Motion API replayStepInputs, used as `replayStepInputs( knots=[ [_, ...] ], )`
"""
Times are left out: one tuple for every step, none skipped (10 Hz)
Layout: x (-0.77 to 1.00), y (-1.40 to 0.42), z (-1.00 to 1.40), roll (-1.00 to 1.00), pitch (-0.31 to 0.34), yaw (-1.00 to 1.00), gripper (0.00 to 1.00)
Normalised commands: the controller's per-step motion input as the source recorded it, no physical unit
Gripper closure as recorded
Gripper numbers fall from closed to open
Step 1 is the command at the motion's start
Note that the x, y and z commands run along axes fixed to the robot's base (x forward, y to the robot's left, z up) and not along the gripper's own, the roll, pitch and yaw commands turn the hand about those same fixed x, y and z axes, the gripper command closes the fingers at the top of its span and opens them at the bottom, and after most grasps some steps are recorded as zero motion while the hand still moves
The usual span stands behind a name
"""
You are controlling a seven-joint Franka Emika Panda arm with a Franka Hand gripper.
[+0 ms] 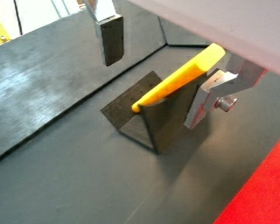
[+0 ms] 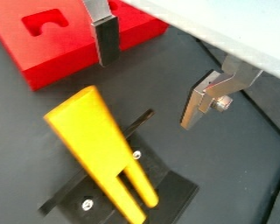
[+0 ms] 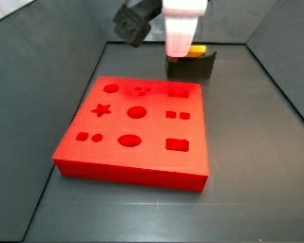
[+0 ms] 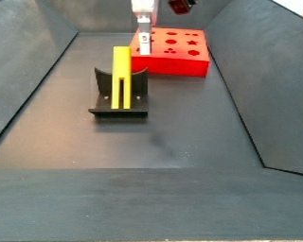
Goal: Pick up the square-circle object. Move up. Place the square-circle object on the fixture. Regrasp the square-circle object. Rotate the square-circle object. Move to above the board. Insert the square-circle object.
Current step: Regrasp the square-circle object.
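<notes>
The slim yellow-orange square-circle object [image 4: 121,73] leans on the small dark fixture [image 4: 118,104] — no writing is legible anywhere. Above it the gripper [image 2: 154,74] hangs wide open, empty, over a dark grey floor [image 4: 180,132] beside the red board [image 3: 136,123].

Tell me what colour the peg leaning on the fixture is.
Yellow-orange; the square-circle object shows best in a side view, with the open tool above it.

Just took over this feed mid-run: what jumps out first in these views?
The yellow square-circle object leans on the dark fixture, free of any grip. Above it hangs the gripper, open, its fingers apart and holding nothing. Beside the fixture lies the big red board with its shaped holes unfilled.
</notes>
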Motion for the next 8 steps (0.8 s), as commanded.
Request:
replayStepInputs(
  knots=[
    [1.0,-0.03,-0.02,0.06,0.14,0.04,0.0],
    [0.89,-0.03,-0.02,0.06,0.136,0.04,0.0],
    [0.83,-0.02,-0.02,0.07,0.138,0.03,0.0],
    [0.73,-0.02,-0.01,0.07,0.141,0.03,0.0],
    [0.69,-0.03,-0.02,0.07,0.14,0.03,0.0],
    [0.6,-0.02,-0.02,0.08,0.138,0.03,0.0],
    [0.54,-0.02,-0.02,0.08,0.14,0.03,0.0],
    [0.46,-0.02,-0.02,0.08,0.141,0.03,0.0]
  ],
)
